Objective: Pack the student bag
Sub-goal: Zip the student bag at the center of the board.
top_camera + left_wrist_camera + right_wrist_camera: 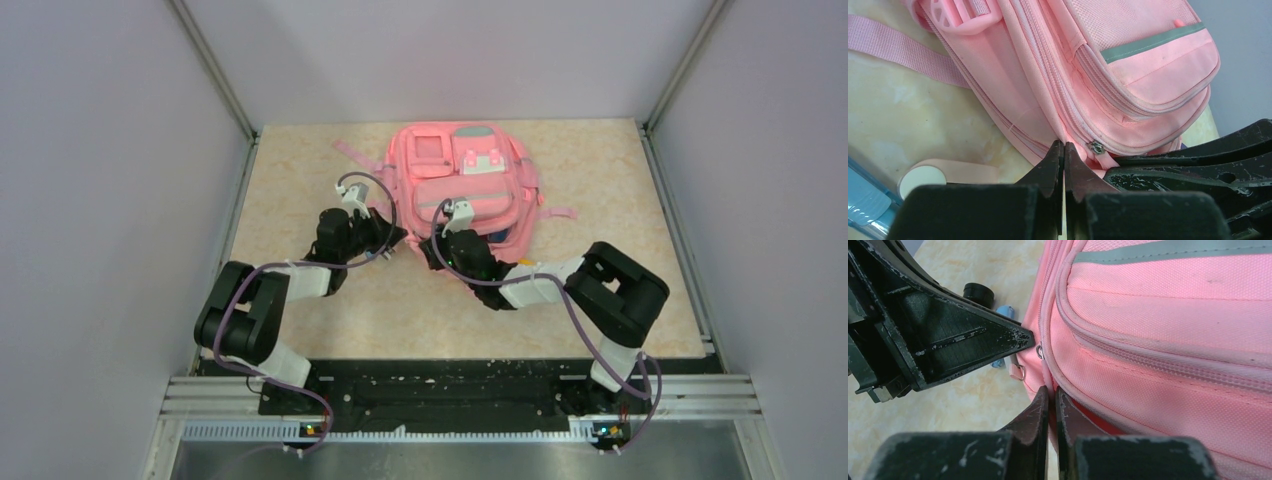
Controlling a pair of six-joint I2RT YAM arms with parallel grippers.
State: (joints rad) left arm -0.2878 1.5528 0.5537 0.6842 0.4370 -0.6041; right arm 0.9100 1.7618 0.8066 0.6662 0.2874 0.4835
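Pale grey walls [100, 150] box in a beige, marble-patterned tabletop [620, 200]. From above, the student bag [470, 175], a large soft pink fabric backpack with grey-green trimmed front pockets, lies front-up at the far middle of the table. The left arm is folded at the elbow and reaches right, so the left gripper [400, 236] sits at the bag's near-left corner. The right arm bends in from the right side, its white forearm lying low, and brings the right gripper [432, 245] to the same corner, just beside the other.

In the left wrist view the black, scuffed fingers are pressed together, tips against the bag's ribbed zip seam; whether fabric is caught between them cannot be told. A small metal zip slider [1095, 146] sits just right of the tips. A woven pink strap [893, 50] trails over the table. A pale pink object with a cream round end [923, 177] and a translucent blue plastic item [863, 200] lie nearby.

In the right wrist view the fingers are likewise closed, tips touching the piped seam under the padded front pocket; a pinch on cloth is not clear. The left gripper's pointed tip rests at the seam above them. A black cylinder [978, 292] stands beyond.
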